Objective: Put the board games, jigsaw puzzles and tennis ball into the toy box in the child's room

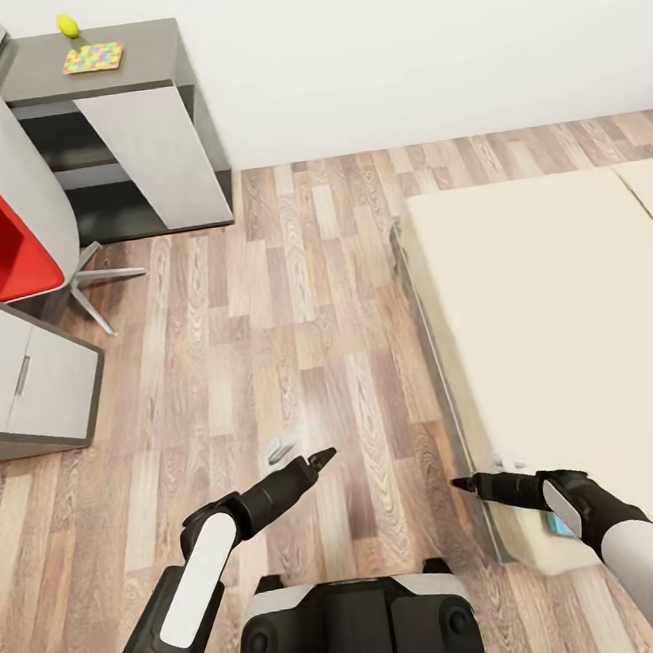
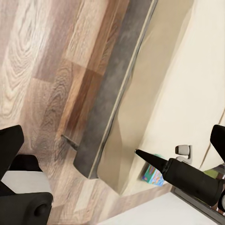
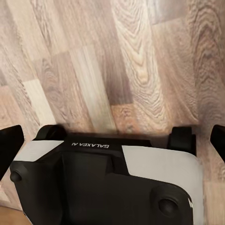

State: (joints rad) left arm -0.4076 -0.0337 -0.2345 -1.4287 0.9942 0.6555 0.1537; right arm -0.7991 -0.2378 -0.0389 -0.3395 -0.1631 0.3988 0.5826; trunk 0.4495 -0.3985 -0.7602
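Head view: bed (image 1: 557,322) runs lengthwise away from robot.

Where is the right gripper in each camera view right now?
Head view: the right gripper is at lower right, beside the bed's near corner.
Left wrist view: lower right, a black spike in front of the bed.
Right wrist view: its fingers sit at both side edges, above the robot base.
Shared landmark: the wood floor.
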